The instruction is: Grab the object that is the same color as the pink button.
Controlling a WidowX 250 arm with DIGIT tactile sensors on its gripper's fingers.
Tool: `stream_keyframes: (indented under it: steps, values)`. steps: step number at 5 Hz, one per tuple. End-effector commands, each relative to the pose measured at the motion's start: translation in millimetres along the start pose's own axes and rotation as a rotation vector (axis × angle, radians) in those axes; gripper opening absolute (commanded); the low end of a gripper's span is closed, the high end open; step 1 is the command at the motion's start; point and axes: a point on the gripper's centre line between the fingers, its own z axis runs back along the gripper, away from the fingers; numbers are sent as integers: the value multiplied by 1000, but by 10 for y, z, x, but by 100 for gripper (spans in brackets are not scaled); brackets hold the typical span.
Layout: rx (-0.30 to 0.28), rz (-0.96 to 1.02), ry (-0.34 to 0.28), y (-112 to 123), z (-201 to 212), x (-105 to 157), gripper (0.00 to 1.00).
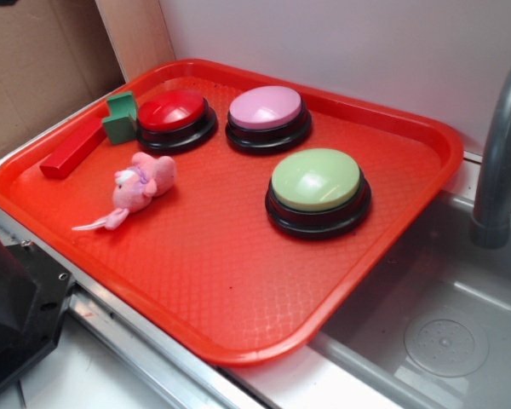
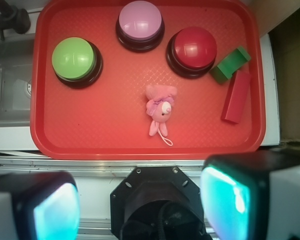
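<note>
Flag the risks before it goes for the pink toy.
1. The pink plush toy is small, soft and lies flat on the red tray; open fingers may hit the tray or pinch only fuzz.
2. Its thin tail could be all that gets caught, giving a weak hold.
3. The red button sits nearby; a drifting descent might bump it.

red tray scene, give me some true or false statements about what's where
1. The small pink plush mouse toy lies on the red plastic tray. True.
2. The claw is shut on the toy. False: its fingers stand apart, holding nothing, off the tray.
3. The green block touches the red rectangular block. True.
4. The round pink-topped button sits in the grey sink. False: it is on the tray.
</note>
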Motion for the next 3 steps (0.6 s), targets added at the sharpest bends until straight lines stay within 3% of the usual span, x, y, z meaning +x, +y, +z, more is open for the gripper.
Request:
stream_keyframes:
  steps: [1,2,3]
  values:
    - [0,0,0,0,0,0,100]
    - [14,-65,-13,135,-175,30,100]
    - [-19,-111,-19,307,-444,70,100]
